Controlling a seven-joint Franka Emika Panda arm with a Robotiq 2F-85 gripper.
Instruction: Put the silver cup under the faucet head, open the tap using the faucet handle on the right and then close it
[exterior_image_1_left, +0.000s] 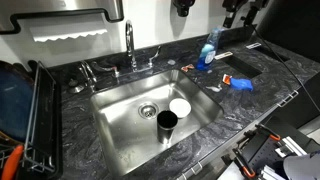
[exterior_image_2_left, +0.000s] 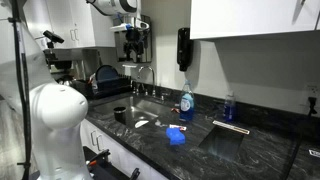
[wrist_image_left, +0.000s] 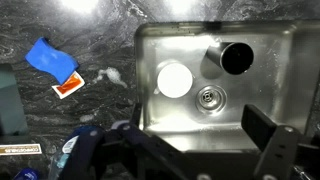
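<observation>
wrist view, left to right: blue cloth on the dark counter, small orange packet just beside it, then the steel sink. in the basin there is 1 white round cup, the drain just right of it, and the silver cup past the drain, its dark mouth toward my camera. my gripper shows along the bottom edge, its 2 fingers spread wide with nothing between them, up above the basin. in an exterior view, left to right: dish rack, faucet at the back rim, silver cup upright on the sink floor just beside the white cup and right of the drain, well apart from the faucet head, then blue soap bottle and the blue cloth on the counter.
</observation>
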